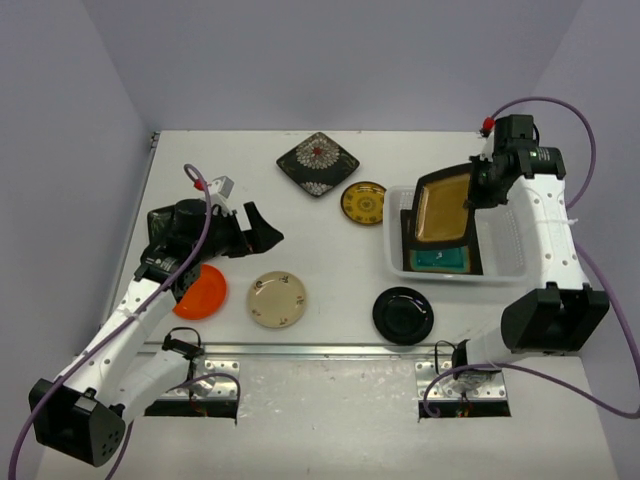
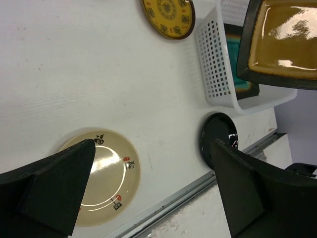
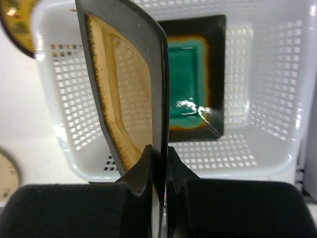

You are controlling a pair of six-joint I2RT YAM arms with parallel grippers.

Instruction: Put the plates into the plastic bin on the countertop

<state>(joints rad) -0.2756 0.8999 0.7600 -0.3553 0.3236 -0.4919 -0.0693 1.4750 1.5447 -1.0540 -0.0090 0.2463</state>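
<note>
My right gripper (image 1: 478, 185) (image 3: 159, 158) is shut on the edge of the square amber plate (image 1: 445, 207) (image 3: 124, 84), holding it tilted above the white plastic bin (image 1: 395, 205) (image 3: 257, 99). A square teal plate (image 1: 440, 261) (image 3: 190, 84) lies flat inside the bin. On the countertop (image 1: 330, 250) lie a black floral square plate (image 1: 318, 163), a patterned yellow plate (image 1: 363, 203), a cream plate (image 1: 277, 299) (image 2: 106, 183), a glossy black plate (image 1: 403, 315) (image 2: 218, 136) and an orange plate (image 1: 203, 293). My left gripper (image 1: 262, 228) (image 2: 153, 193) hangs open and empty above the cream plate.
A metal strip (image 1: 330, 349) runs along the countertop's front edge, with the arm bases just below it. Pale lavender walls close in the left, back and right sides. The left arm partly covers the orange plate.
</note>
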